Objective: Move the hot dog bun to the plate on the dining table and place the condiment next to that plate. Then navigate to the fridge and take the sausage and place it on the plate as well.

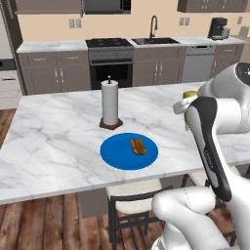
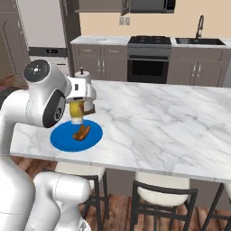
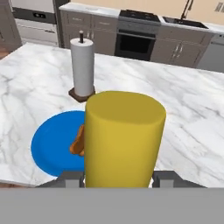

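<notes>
A yellow condiment bottle (image 3: pixel 122 138) is clamped between my gripper (image 3: pixel 118 180) fingers and hangs just above the marble dining table (image 1: pixel 58 136). The condiment bottle (image 2: pixel 77 112) hovers to the right of the blue plate (image 2: pixel 63 137), with the gripper (image 2: pixel 78 107) shut on it. The hot dog bun (image 1: pixel 137 146) lies on the plate (image 1: pixel 117 155), right of its middle. From the left base view the gripper (image 1: pixel 188 105) and bottle (image 1: pixel 189 94) are to the right of the plate, partly hidden by my arm. The sausage is out of view.
A paper towel roll (image 1: pixel 110 103) on a dark stand sits just behind the plate. Stools (image 2: pixel 164 194) are tucked under the table's near edge. Cabinets, an oven (image 1: pixel 111 68) and a sink line the far wall.
</notes>
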